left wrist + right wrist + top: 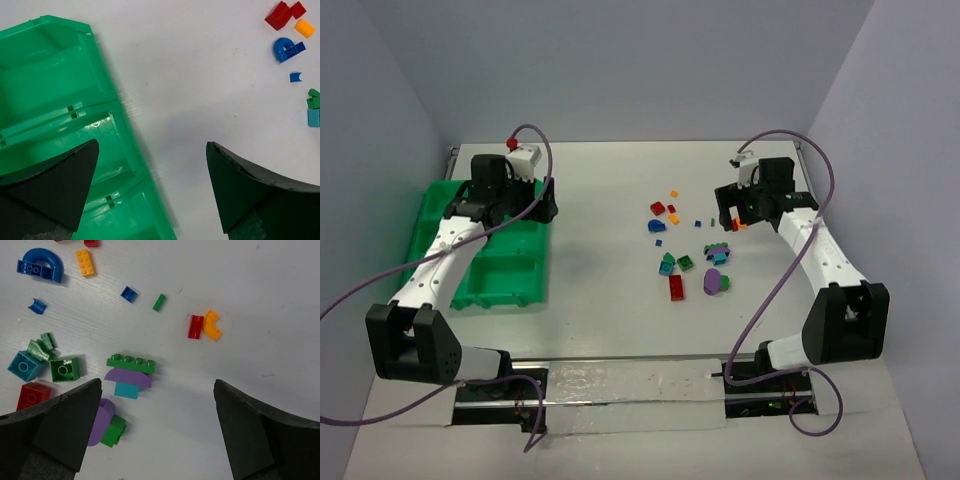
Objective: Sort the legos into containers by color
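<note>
Two arms stand at the table, and the green tray lies at the left side under the left arm. The left gripper hangs over the right edge of this tray. Its jaws are spread wide and they hold nothing. From its wrist camera, one finger is above a compartment of the tray and the other finger is above the white table just beside it.

All the legos that I can see lie on the table, well apart from the tray, to its right. Nearest to the tray are the red bricks and a blue arch. Further from it lie a long red brick and a purple piece.

The right gripper hangs at the side of the scatter that is farthest from the tray. Its jaws are also fully apart and empty. Between its fingers, the wrist camera shows a small stack: a green plate on a purple piece on a teal piece. A red piece touches an orange curved piece a little further on. Toward the tray side lie a teal brick and a green brick.
</note>
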`<state>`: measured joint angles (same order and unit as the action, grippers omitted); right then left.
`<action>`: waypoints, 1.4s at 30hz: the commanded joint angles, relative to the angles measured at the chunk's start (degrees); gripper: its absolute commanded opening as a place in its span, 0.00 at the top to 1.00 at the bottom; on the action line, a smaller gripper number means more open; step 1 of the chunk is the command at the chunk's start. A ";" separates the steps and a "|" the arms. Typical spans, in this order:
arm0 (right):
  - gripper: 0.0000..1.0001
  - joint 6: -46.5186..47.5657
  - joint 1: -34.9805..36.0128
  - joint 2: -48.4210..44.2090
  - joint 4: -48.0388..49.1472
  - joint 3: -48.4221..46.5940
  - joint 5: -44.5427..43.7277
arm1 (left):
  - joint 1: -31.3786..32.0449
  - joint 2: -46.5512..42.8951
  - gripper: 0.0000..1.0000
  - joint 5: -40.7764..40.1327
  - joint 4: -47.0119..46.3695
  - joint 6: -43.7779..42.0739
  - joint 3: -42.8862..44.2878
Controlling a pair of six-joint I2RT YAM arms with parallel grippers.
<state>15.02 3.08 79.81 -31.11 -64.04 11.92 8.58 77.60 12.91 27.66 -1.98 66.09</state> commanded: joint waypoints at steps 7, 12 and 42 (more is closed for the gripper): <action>0.00 15.00 -10.47 10.57 -11.37 -11.29 6.23 | 2.74 5.67 0.01 2.53 1.26 -2.63 9.23; 0.01 24.19 -13.61 17.86 -16.87 -16.87 7.25 | 4.07 7.30 0.01 4.04 2.04 -2.52 10.46; 0.30 44.04 -9.79 39.99 -22.22 -29.55 8.05 | 4.78 12.44 0.01 6.38 6.66 -3.87 13.49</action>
<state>57.06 -9.03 121.21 -51.76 -95.29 19.33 12.90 89.33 17.50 33.79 -5.23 76.84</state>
